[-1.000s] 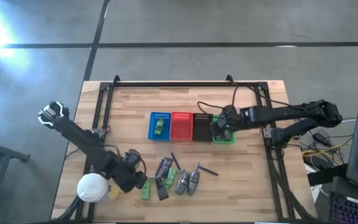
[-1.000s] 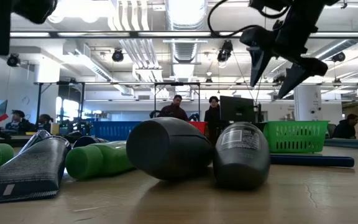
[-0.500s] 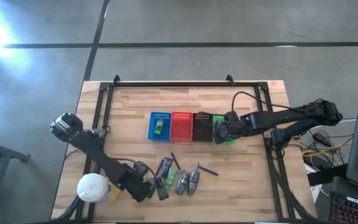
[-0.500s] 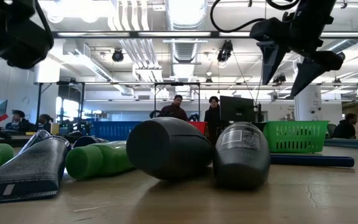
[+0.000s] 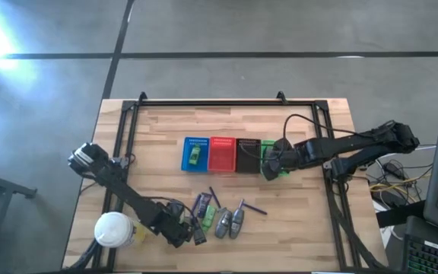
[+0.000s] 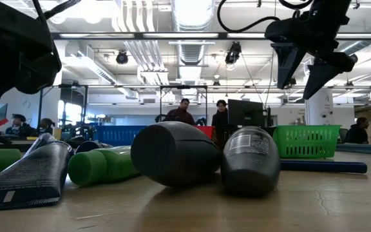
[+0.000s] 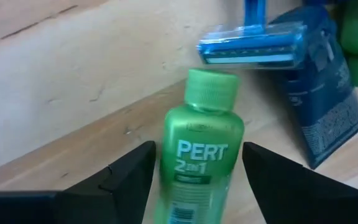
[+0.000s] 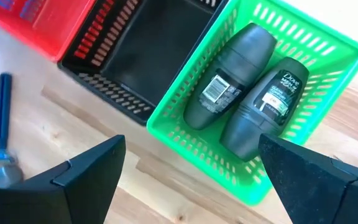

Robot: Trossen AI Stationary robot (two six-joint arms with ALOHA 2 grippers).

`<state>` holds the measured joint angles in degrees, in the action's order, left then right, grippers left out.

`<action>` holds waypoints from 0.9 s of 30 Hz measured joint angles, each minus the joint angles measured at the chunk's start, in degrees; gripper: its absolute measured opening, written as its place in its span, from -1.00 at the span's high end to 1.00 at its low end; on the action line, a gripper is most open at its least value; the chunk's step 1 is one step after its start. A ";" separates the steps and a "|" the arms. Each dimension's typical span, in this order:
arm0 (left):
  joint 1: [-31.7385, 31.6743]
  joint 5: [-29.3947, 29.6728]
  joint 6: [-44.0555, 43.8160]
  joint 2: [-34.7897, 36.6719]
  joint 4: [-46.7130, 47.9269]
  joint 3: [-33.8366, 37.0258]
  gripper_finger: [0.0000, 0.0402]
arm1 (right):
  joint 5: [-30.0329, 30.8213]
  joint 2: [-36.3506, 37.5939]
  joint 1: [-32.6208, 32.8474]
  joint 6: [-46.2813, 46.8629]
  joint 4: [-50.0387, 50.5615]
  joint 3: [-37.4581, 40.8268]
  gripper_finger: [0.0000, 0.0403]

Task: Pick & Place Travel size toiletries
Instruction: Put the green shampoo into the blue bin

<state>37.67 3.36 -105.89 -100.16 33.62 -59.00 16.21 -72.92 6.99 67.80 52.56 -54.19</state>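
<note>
My left gripper (image 7: 197, 149) (image 5: 179, 231) is open and low over the left end of the toiletry pile (image 5: 217, 218). Its fingers stand on either side of a bright green Pert bottle (image 7: 201, 155) that lies flat on the table; I see no touch. Beyond it lie a blue razor (image 7: 253, 48) and a dark blue sachet (image 7: 325, 106). My right gripper (image 8: 191, 140) (image 5: 271, 163) is open and hangs above the green basket (image 8: 328, 56), which holds two grey deodorants (image 8: 232, 78) (image 8: 263, 106). In the low view, two grey deodorants (image 6: 176, 153) (image 6: 250, 160) lie on the table.
Blue (image 5: 194, 154), red (image 5: 222, 154) and black (image 5: 247, 154) baskets stand in a row left of the green one; the blue basket holds a green bottle. A white-lidded cup (image 5: 114, 230) stands at the near left corner. People stand in the room beyond.
My left gripper has moved toward the table's right and near edge and come down around the green bottle at the pile's left end. My right gripper has stayed open above the green basket and has drifted a little.
</note>
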 joint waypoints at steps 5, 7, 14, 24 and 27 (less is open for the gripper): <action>-1.42 0.90 1.25 0.89 5.01 0.15 0.08 | 0.02 1.16 0.38 -1.05 1.26 -0.15 -0.73; -2.15 1.04 3.23 1.03 6.48 0.15 0.21 | 0.23 2.11 0.38 -1.68 1.28 -0.15 -0.70; -5.62 1.33 10.43 1.97 8.56 0.33 0.33 | 0.84 6.22 0.12 -0.54 1.28 -0.11 -0.60; -8.69 0.88 16.47 5.72 12.40 0.33 0.33 | 3.94 8.99 0.12 2.04 1.57 -0.02 -0.53; -9.25 1.45 16.48 9.50 15.57 0.33 0.33 | 4.89 9.21 0.12 2.32 1.57 0.00 -0.52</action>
<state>28.42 4.80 -89.41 -90.66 49.19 -58.67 21.10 -63.71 7.11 70.13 54.13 -54.19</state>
